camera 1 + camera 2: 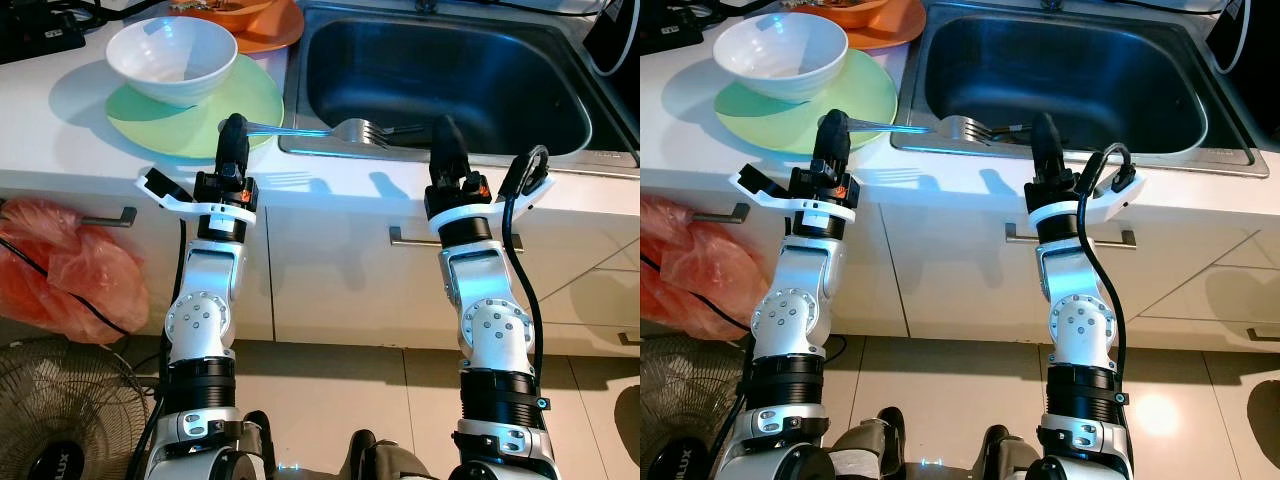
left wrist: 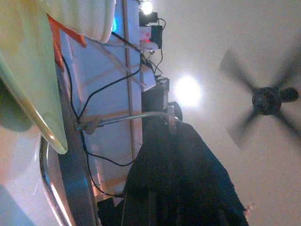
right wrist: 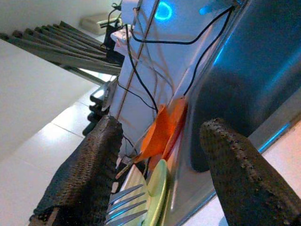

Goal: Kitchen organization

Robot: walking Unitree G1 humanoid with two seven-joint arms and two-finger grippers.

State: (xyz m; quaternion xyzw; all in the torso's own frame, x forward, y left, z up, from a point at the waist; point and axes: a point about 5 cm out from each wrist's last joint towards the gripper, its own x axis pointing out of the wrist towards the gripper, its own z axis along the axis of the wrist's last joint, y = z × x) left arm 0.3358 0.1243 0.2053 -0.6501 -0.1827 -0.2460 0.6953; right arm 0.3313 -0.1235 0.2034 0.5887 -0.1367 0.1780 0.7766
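At the white worktop (image 1: 330, 185) edge by the steel sink (image 1: 440, 75), the right claw (image 3: 162, 176) gapes, empty, near a silver fork (image 1: 350, 130); the left claw's (image 1: 233, 135) state I cannot tell.

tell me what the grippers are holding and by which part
The left gripper appears to pinch the fork by the end of its handle. The right gripper is open and holds nothing.

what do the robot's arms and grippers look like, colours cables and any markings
Both arms are silver metal with round bolted joints and black ribbed rings lower down. The left gripper and right gripper have long black fingers with a textured, pebbled surface. Each wrist carries a white bracket holding a small black camera. A thick black cable loops along the right arm. Small orange spots show near the finger bases.
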